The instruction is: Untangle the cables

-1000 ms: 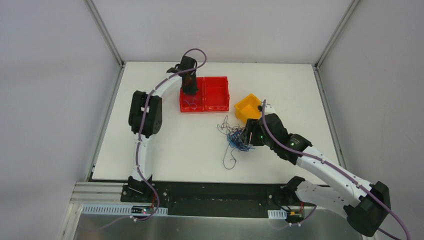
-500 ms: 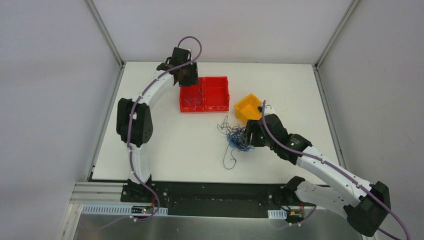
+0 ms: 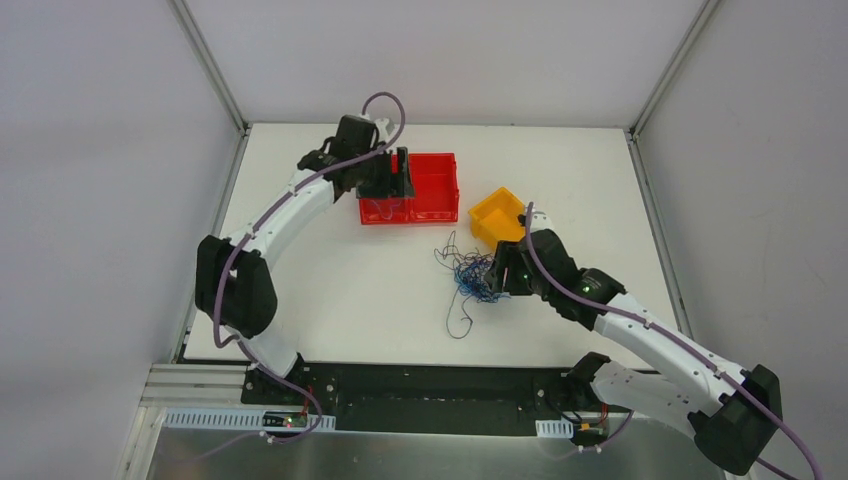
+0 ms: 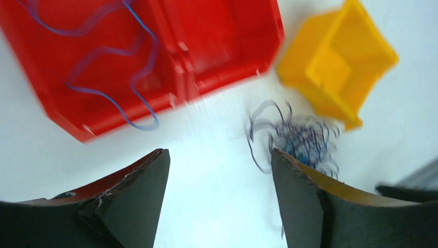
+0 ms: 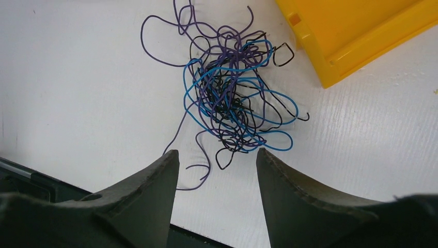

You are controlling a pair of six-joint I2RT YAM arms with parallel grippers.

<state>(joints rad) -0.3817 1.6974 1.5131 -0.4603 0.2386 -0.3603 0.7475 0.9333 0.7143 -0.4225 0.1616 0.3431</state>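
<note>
Fingers of my left gripper (image 4: 219, 155) spread wide, nothing between them, hanging over the red bin (image 3: 436, 158) at upper centre of the top view; fingers of my right gripper (image 5: 217, 155) also spread and empty, tips just below the cable tangle (image 5: 232, 98) in the wrist frame, not touching it as far as I can tell. Tangle = blue, purple and black wires knotted in one clump at centre-right of the top view, just beside the yellow bin (image 5: 356, 31), one black loop nearly at its corner. Loose blue wire (image 4: 129, 77) lies in the red bin's left compartment, upper left of the left wrist frame, a paler strand by it; one loop reaches the front wall, maybe over it, view too blurred to say. Most of the sorting looks undone. Risks, my guess: right fingers close on several strands at once instead of one, so the whole clump lifts or drags and the knots pull tighter; wires so thin a single one may slip out of the pads; a pull toward upper right could hook loops on the yellow bin and shove it; the wire at the red bin's wall could spill back out if the left arm brushes it
</note>
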